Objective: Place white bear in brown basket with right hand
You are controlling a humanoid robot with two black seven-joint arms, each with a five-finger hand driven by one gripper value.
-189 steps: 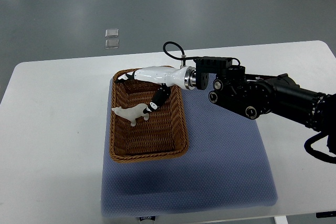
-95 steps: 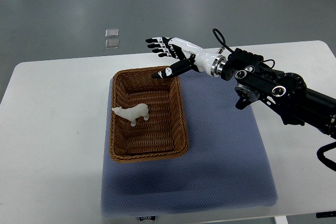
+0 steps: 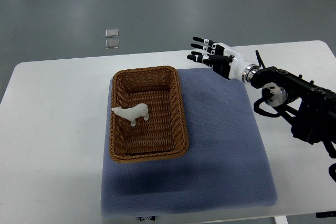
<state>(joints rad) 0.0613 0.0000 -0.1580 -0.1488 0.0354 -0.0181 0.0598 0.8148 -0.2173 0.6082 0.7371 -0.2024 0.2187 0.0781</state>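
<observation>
No writing could be read anywhere; a small dark tag (image 3: 146, 217) sat at the near edge of the blue mat (image 3: 220, 145), its print too tiny to make out. The brown basket (image 3: 181, 116), a woven rectangular one, sat on the left part of that mat, and the mat lay on the white bench (image 3: 52, 129). Inside the basket was the white bear (image 3: 132, 112), and nothing else. It lay toward the left wall, about midway along the basket's length, head pointing left, its legs toward the near end, clear of my hand altogether.

My right hand (image 3: 215, 56) was up over the far edge of the mat, to the right of the basket and well apart from it. My arm came in from the right edge, dark and bulky, narrowing to the white wrist. My fingers (image 3: 202, 41) were spread wide and straight, pointing left and away toward the far side of the bench, and they gripped nothing at all. The palm was open, the dark fingertips fanned apart.

Beyond the bench, on the grey floor (image 3: 157, 3), lay two small clear square pieces (image 3: 111, 38), one just behind the other.
</observation>
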